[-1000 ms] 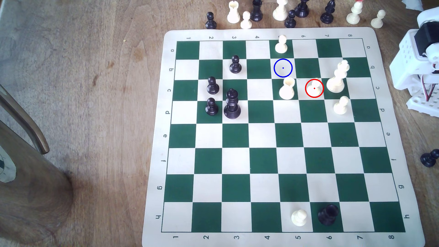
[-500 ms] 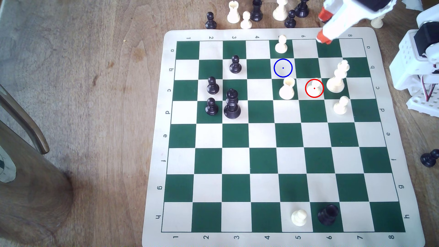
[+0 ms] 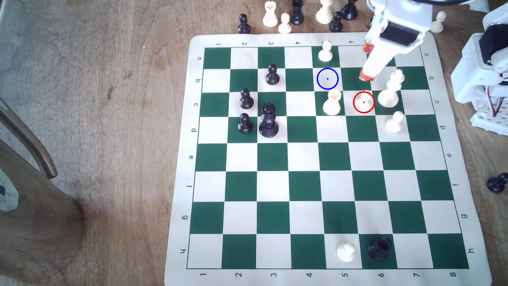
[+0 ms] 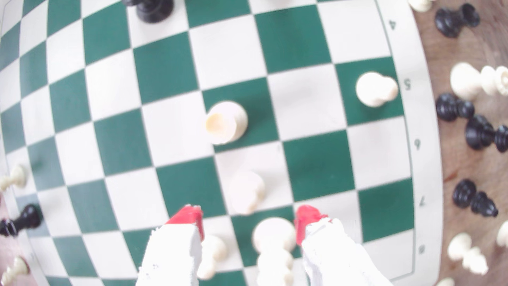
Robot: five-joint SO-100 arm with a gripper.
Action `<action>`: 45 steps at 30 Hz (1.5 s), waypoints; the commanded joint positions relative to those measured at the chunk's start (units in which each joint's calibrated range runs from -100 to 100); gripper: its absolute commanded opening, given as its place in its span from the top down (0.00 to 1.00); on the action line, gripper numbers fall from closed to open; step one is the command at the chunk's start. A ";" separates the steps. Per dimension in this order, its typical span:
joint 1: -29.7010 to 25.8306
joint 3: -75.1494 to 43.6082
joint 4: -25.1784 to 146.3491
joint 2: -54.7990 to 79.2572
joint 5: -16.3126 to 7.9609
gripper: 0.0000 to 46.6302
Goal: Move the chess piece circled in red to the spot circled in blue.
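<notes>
Currently the exterior view carries the overlay: a red ring around the pawn (image 3: 363,101) on a cream square in row c, and the blue ring (image 3: 327,78) on a cream square in row b, one file toward the exterior view's left and one row up. Those rings aren't drawn in the wrist view; it gives the look down between the fingers instead. Same pawn (image 4: 246,192) there, upright on its cream square, just ahead of the red-tipped fingertips (image 4: 189,216). The gripper (image 4: 248,217) is spread wide, holding nothing, touching nothing; the gap between the tips is wider than the pawn's base. In the exterior view the gripper (image 3: 366,63) hangs over the board (image 3: 310,38) above rows a and b, its lower red tip just above and beside the red ring, clear of the pawn. The cup-topped cream piece (image 3: 332,103) stands on the green square next to the pawn on the exterior view's left, directly below the blue ring; the wrist view (image 4: 226,122) shows its hollow top. The tall tiered cream piece (image 3: 390,89) stands on the pawn's other side, leaning in perspective. The blue-ringed square is unoccupied. Spare pieces line the wooden table (image 3: 110,82) past the board's far edge.
</notes>
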 commanded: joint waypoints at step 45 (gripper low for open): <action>-5.21 10.51 -15.80 16.54 -2.25 0.64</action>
